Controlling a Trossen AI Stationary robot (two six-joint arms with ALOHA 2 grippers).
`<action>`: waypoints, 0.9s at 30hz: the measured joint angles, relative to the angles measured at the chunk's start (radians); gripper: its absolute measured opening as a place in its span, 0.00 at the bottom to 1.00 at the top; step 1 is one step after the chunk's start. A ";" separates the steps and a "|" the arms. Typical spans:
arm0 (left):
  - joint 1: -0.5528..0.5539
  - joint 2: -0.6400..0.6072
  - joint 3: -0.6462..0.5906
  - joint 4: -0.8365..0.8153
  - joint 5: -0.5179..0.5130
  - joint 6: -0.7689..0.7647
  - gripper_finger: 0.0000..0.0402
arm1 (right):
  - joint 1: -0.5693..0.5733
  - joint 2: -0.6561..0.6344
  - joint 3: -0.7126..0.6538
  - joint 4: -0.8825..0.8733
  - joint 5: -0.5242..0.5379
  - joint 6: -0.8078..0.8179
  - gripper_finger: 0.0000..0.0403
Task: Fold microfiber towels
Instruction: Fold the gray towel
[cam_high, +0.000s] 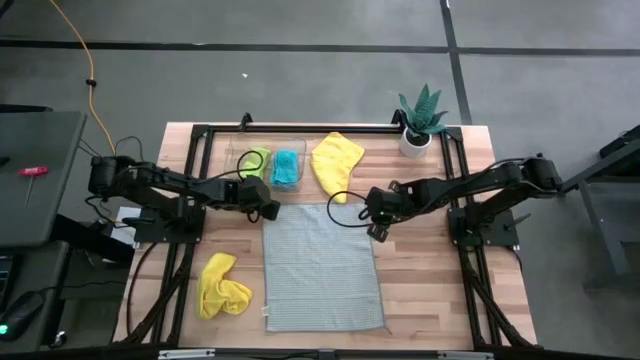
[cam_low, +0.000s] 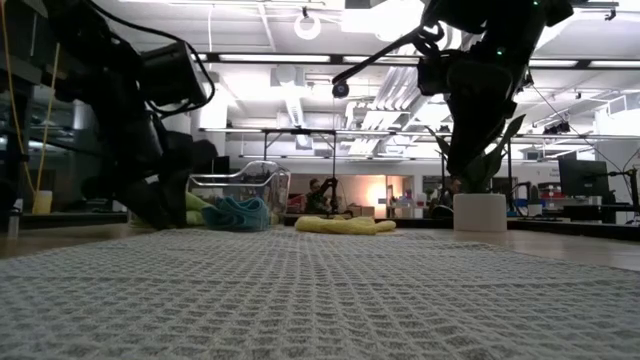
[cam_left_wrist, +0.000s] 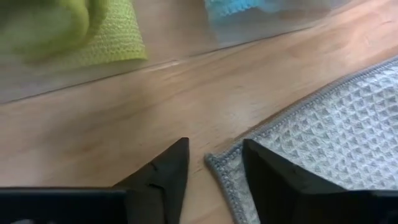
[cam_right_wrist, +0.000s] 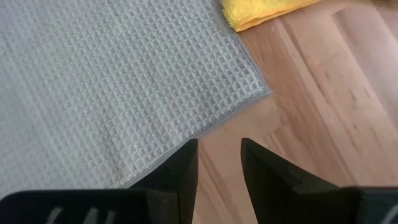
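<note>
**Both grippers at the far corners of the spread grey towel**

A light grey towel (cam_high: 322, 265) with a waffle-weave texture and a stitched hem lies flat and roughly rectangular in the middle of the wooden plank tabletop (cam_high: 430, 290). The left gripper (cam_left_wrist: 214, 168) sits low at the towel's far left corner; its dark, wedge-shaped jaws stand apart with the rounded hem corner lying between them, not clamped. The right gripper (cam_right_wrist: 219, 163) hovers at the far right corner, its jaws also apart, one over the towel's edge and the other over bare wood, holding nothing.

Just beyond that right corner lies a yellow plush towel (cam_high: 336, 163), loosely folded with a soft, rounded outline. A second yellow towel (cam_high: 222, 286) sits crumpled in a lumpy heap on the near left of the tabletop, just beside the grey one but apart from it.

Behind the left gripper stands a clear plastic tray (cam_high: 236, 150) with thin transparent walls. Inside it are a lime green towel (cam_high: 254, 161) and a teal-blue towel (cam_high: 286, 168), both bunched up, side by side.

A green spiky plant in a white cylindrical pot (cam_high: 419, 124) stands at the far right corner of the tabletop.
</note>
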 joint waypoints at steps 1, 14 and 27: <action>0.000 0.000 0.000 0.000 -0.003 0.000 0.30 | 0.000 0.000 0.000 0.000 0.008 0.000 0.28; 0.001 -0.008 -0.004 -0.003 -0.005 0.001 0.01 | -0.265 0.000 -0.195 0.420 -0.193 0.205 0.28; 0.001 -0.007 -0.004 0.004 -0.003 0.011 0.00 | -0.338 0.000 -0.314 0.583 -0.238 0.393 0.28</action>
